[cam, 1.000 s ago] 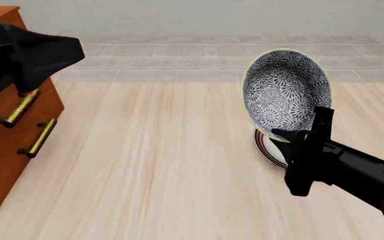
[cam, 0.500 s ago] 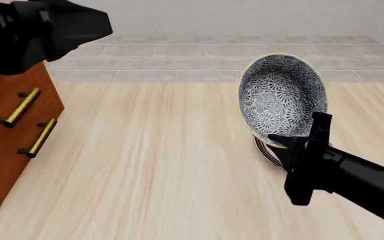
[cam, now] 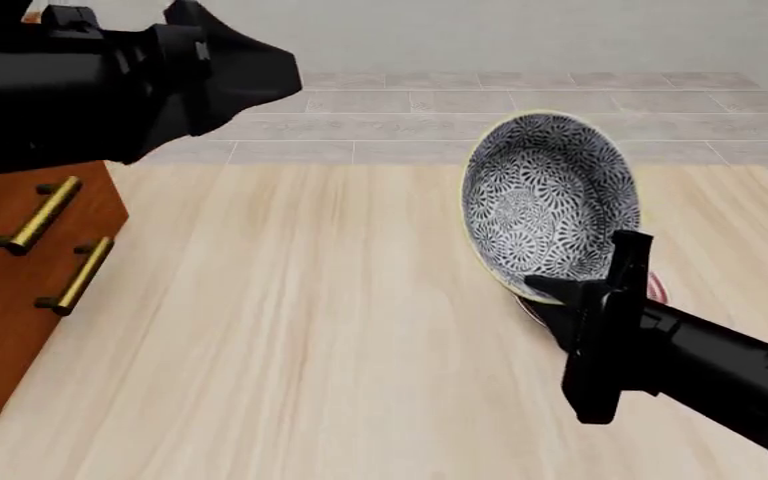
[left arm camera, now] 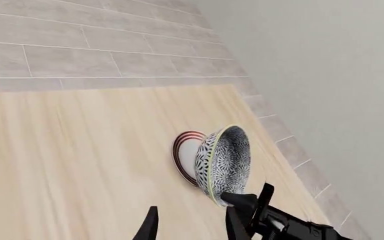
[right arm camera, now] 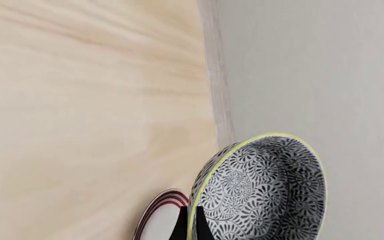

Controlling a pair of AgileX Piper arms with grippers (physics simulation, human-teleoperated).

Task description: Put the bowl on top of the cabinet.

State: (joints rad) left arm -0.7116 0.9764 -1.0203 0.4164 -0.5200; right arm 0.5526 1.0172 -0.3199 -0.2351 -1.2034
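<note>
The blue-and-white patterned bowl (cam: 551,205) hangs tilted on its side above the table, its inside facing the camera. My right gripper (cam: 544,288) is shut on its lower rim, and the right wrist view shows the rim of the bowl (right arm camera: 265,190) pinched between the fingers (right arm camera: 182,226). The reddish-brown cabinet (cam: 11,290) with brass handles stands at the far left, well apart from the bowl. My left arm (cam: 117,80) reaches across above it and hides its top. The left gripper (left arm camera: 192,229) is open and empty, looking toward the bowl (left arm camera: 227,165).
A white plate with red rings (left arm camera: 184,156) lies on the table right under the bowl; only slivers of the plate (cam: 654,290) show from the front. The light wooden tabletop (cam: 304,330) stretches between cabinet and bowl. Grey tiled floor (cam: 398,110) lies beyond the far edge.
The bowl has shifted a little left in the right gripper, covering more of the plate. The left arm has risen and swung right, now hiding the cabinet's top.
</note>
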